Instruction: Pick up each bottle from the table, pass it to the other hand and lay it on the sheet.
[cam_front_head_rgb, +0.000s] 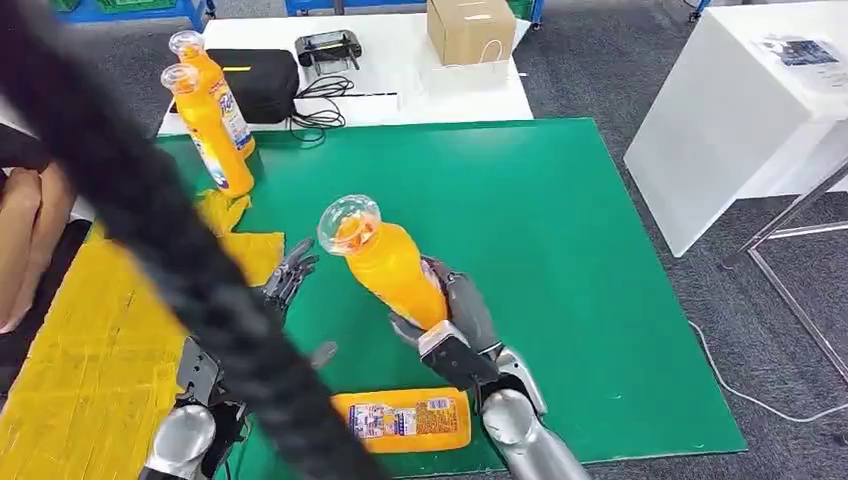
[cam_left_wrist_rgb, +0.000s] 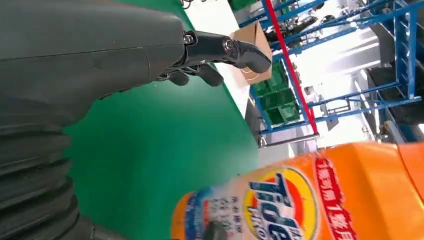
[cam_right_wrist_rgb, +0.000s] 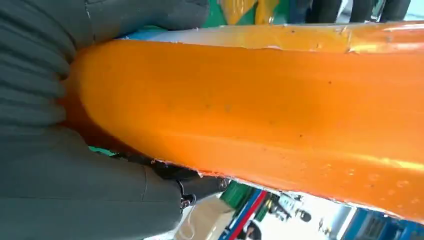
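My right hand (cam_front_head_rgb: 455, 320) grips an orange bottle (cam_front_head_rgb: 388, 262) by its lower body and holds it tilted above the green mat (cam_front_head_rgb: 560, 220), clear cap up and to the left. The same bottle (cam_right_wrist_rgb: 270, 110) runs across the right wrist view. My left hand (cam_front_head_rgb: 290, 280) is open with spread fingers (cam_left_wrist_rgb: 225, 50), just left of the held bottle and apart from it. Another orange bottle (cam_front_head_rgb: 405, 420) lies on its side on the mat near the front edge. Two more bottles (cam_front_head_rgb: 212, 115) stand upright at the mat's far left corner. The yellow sheet (cam_front_head_rgb: 80, 360) lies at the left.
A thick black cable (cam_front_head_rgb: 190, 260) crosses the head view diagonally and hides part of my left arm. Behind the mat a white table (cam_front_head_rgb: 400, 95) carries a black case, a controller and a cardboard box (cam_front_head_rgb: 470, 28). A white cabinet (cam_front_head_rgb: 740, 110) stands at the right. A person's arm (cam_front_head_rgb: 30, 240) is at the left edge.
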